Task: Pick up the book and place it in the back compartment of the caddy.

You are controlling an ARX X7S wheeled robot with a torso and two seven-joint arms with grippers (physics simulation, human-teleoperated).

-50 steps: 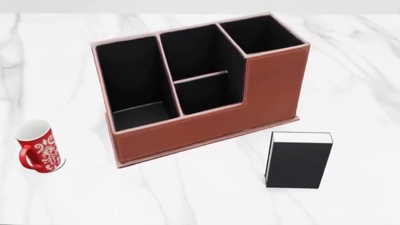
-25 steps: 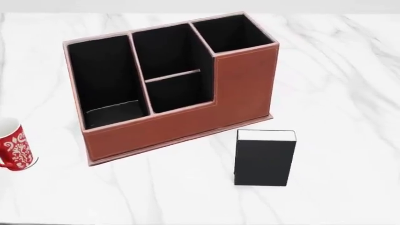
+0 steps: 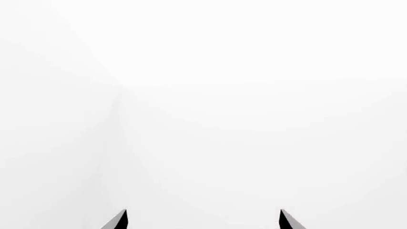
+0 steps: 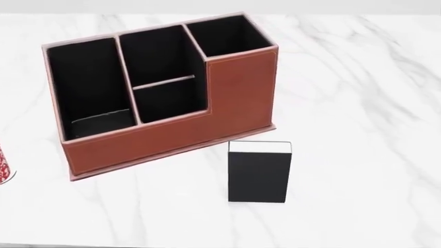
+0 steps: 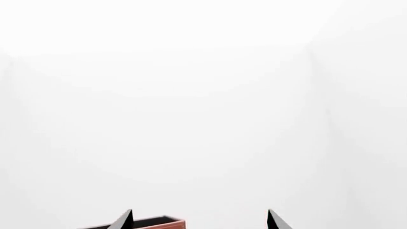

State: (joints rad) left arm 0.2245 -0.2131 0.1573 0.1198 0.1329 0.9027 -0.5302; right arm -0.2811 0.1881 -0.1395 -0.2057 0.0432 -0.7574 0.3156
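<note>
White marble with grey veining [image 4: 358, 103] fills the head view, and on it stands the thick black hardcover book with its white page block [image 4: 258, 171] — upright, just in front of the large red-brown leather caddy with pale stitched rims [image 4: 238, 88], near its tall end but not touching it. The squarish back compartment behind the thin pale divider [image 4: 155, 57] sits in the caddy's middle section and looks empty. A sliver of the red-and-white patterned mug [image 4: 4, 168] shows at the left edge.

Neither arm appears in the head view. The left gripper [image 3: 203, 220] shows two dark fingertips spread well apart against blank white; the right gripper [image 5: 200, 220] is likewise spread with nothing between its tips, a corner of the caddy just visible beyond.

Risks, as I judge them: the book stands on a narrow edge, so a sideways brush from an approaching finger could topple it. The target cell looks small for the book, and a skewed descent could catch it on the divider or rim, or drop it into the neighbouring front cell.

Against the earlier head views, everything has slid leftward in the frame — the mug is nearly out of sight — which reads as the view turning, not the things moving.
</note>
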